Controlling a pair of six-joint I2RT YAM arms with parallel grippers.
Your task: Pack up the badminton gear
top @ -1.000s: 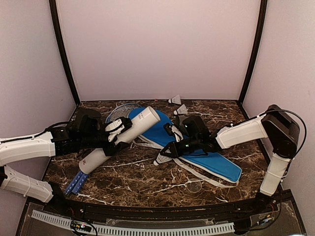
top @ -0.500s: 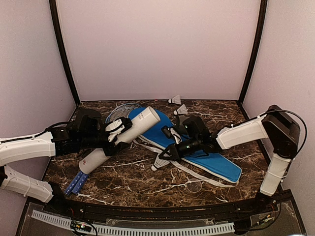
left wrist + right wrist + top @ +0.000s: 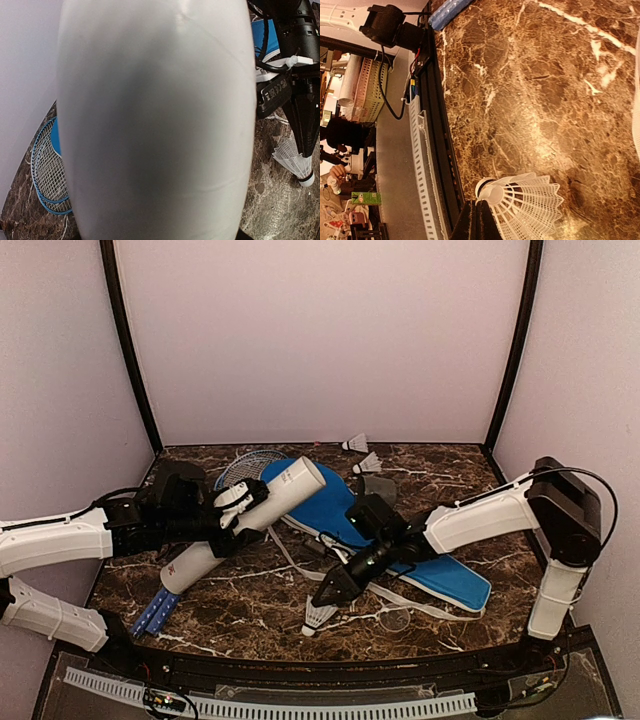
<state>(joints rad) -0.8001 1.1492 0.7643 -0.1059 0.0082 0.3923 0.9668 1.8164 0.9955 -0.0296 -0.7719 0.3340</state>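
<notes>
Looking first at the near edge of the table (image 3: 250,612), I see my right gripper (image 3: 323,598) pointing down with its tips pinched together on a white shuttlecock (image 3: 319,617). The wrist view shows the tips on the feathers, not on the round cork end. I think that is not the best place to hold it, because the feathers bend easily and the cork does not. The shuttlecock hangs low, close to the table top, and I cannot tell if it touches.

Off to the left, also near me, the blue handles of the two rackets (image 3: 155,612) poke out from under the tube. They lie flat and nobody is holding them.

A bit farther back, my left gripper (image 3: 240,512) is closed around the middle of the long white tube (image 3: 285,490). It holds the tube tilted, with the high end toward the right arm. I think that is so the shuttlecock can go in from that end. I cannot see into the end, so I am not sure it is open.

Behind the right arm, the blue bag (image 3: 445,578) lies flat, with a racket head (image 3: 47,175) peeking out beside it.

Farthest away, by the back wall, two more shuttlecocks (image 3: 355,443) lie near each other, waiting their turn.
</notes>
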